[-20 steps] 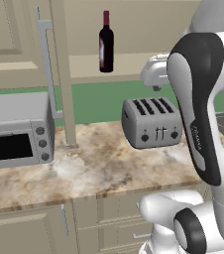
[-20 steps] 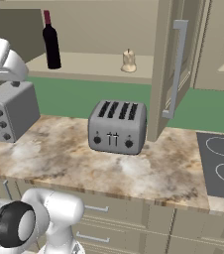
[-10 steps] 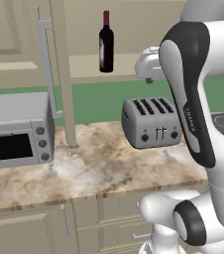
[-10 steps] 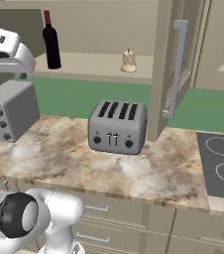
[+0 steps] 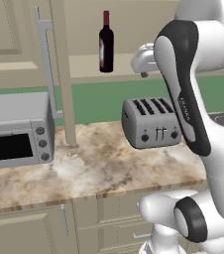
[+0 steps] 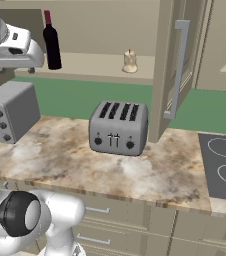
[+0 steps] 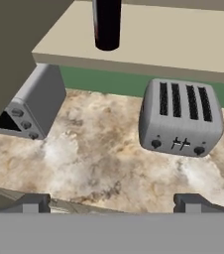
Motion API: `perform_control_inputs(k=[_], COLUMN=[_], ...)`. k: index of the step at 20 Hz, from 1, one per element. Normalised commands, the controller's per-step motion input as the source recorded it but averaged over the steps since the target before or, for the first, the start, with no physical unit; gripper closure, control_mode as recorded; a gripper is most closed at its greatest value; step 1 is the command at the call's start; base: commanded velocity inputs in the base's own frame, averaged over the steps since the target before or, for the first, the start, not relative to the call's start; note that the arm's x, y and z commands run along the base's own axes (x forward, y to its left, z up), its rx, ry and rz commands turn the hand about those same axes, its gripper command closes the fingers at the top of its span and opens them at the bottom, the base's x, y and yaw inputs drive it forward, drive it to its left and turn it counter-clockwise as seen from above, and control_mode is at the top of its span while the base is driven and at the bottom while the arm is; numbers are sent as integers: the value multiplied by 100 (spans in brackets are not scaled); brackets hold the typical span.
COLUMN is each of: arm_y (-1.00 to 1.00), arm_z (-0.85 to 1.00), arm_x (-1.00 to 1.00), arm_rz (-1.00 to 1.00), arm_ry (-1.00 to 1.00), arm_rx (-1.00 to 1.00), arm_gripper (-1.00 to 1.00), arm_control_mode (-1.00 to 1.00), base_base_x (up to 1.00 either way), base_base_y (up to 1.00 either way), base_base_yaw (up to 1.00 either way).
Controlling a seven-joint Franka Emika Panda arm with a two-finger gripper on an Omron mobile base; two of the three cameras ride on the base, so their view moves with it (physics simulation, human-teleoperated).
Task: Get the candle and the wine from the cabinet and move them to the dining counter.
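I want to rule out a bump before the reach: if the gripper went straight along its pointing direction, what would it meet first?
Probably the marbled worktop beside the toaster; the open gripper aims below the wine, though depth is unclear.

I see a near-black wine bottle with a red neck on the plain beige cabinet shelf — beside a pale cream candle. Below, a silver toaster and grey toaster oven sit on brown-marbled worktop — green backsplash behind.

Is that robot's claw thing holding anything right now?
No, nothing is held. The tool is open with empty space between its fingertips, and the wine stands untouched on the cabinet shelf.
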Motion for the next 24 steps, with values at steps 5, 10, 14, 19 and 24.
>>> perform_control_inputs(k=[5,10,14,19,24], arm_y=[1,12,20,27,10], arm_z=[0,0,0,0,0], arm_x=[40,43,49,49,46], arm_rz=[0,0,0,0,0], arm_ry=[-3,0,0,0,0], arm_rx=[0,0,1,0,1], arm_gripper=[-100,-100,-100,-100,-100], arm_control_mode=[-100,-100,-100,-100,-100], base_base_x=[0,0,0,0,0], base_base_y=[0,0,0,0,0], base_base_yaw=[0,0,0,0,0])
